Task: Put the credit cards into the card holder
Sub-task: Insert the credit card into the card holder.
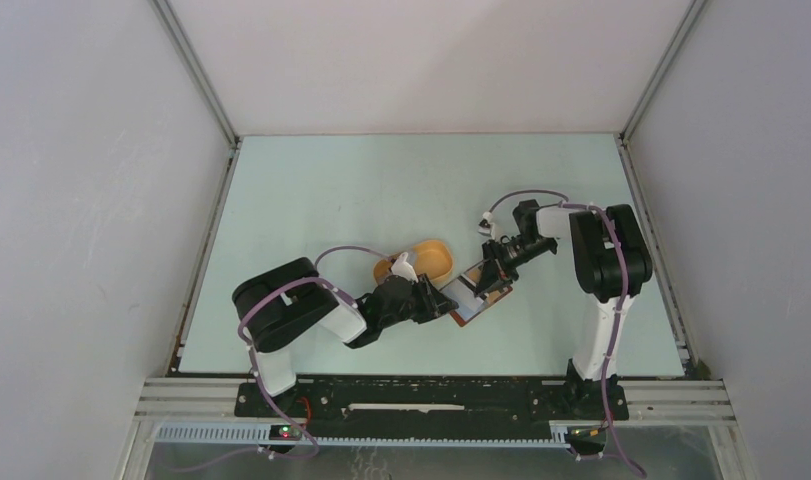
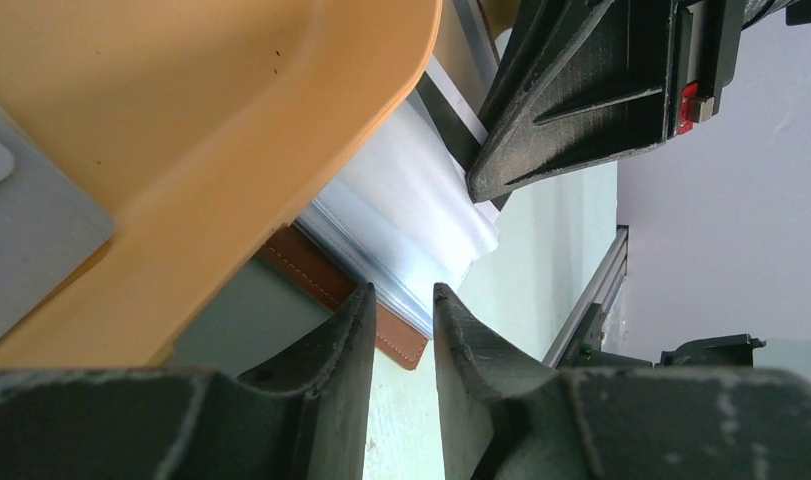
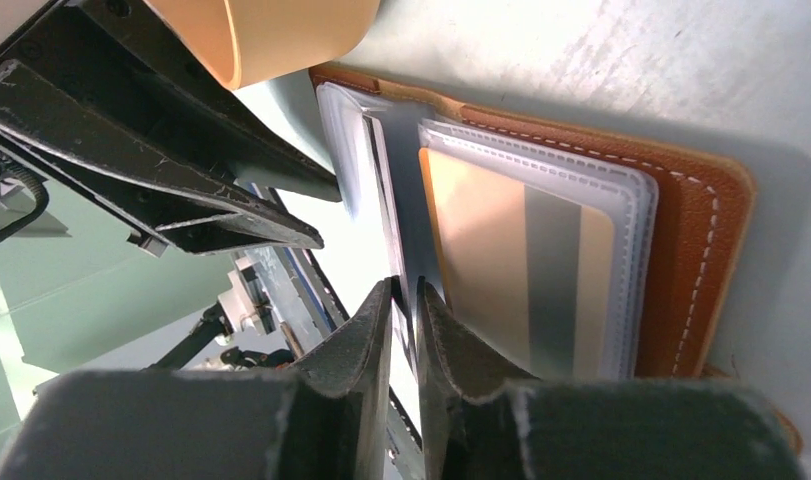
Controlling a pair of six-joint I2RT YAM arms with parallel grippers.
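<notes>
Card holder [image 1: 479, 296]: card insertion in hand

Lies open and flat just below centre of the top view, between the two grippers and right beside the orange tray [image 1: 436, 250]. Cannot tell whether it touches the tray. Shows clear sleeves [image 3: 541, 150] fanned over brown leather in the right wrist view, with one seated card [image 3: 521, 270] already in the right-hand pocket.

Right gripper [image 3: 404, 288]: sits at the holder's upper right in the top view. Jaws only a slit apart, straddling a thin dark-edged sheet [image 3: 393, 210] that runs up the middle of the sleeves. Probably a card part-way into a pocket. Cannot tell whether the pads clamp it or stand clear of it.

Left gripper [image 2: 403, 292]: sits at the holder's lower left in the top view. Jaws narrowly apart, right at the leather corner and sleeve edge. Cannot tell whether gripping that edge or only parked against it.

Spare card [image 2: 26, 230]: grey, in the tray, far left of the left wrist view.

To do the step well:
- Keep the card in plane with its pocket and push along the sleeve, not down into the leather.
- Brace the holder on the left side so it doesn't skate toward the tray.
- Release only once the card sits as deep as the seated one.
- Back out straight along the fingers to avoid dragging the card or sleeve back out.
- Mind finger-to-finger clearance, tight over the sleeves.
</notes>
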